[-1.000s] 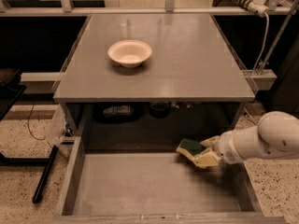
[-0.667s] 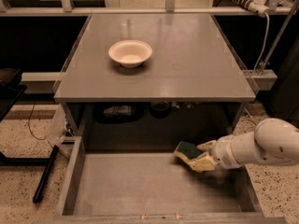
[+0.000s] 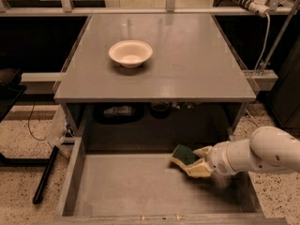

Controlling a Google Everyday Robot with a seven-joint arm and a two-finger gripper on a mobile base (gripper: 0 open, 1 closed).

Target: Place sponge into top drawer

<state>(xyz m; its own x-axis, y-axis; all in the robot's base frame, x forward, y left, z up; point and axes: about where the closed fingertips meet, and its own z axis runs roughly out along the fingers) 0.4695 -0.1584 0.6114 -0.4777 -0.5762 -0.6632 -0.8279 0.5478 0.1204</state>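
The top drawer (image 3: pixel 122 191) is pulled open below the tabletop, showing a flat grey bottom and low side walls. The sponge (image 3: pixel 183 154), dark green on top with a yellow body, is held over the right part of the drawer, just above its bottom. My gripper (image 3: pixel 197 161) comes in from the right on a white arm and is opening on the sponge, its cream fingers (image 3: pixel 200 168) still at the sponge's right end.
A cream round bowl (image 3: pixel 131 53) stands on the grey tabletop (image 3: pixel 187 64). Dark items sit on the shelf behind the drawer (image 3: pixel 161 109). A black bar (image 3: pixel 44 175) lies on the speckled floor at left. A cable and power strip (image 3: pixel 246 1) are at top right.
My gripper has carried the sponge a little to the left and further in over the drawer. The bowl has not moved.
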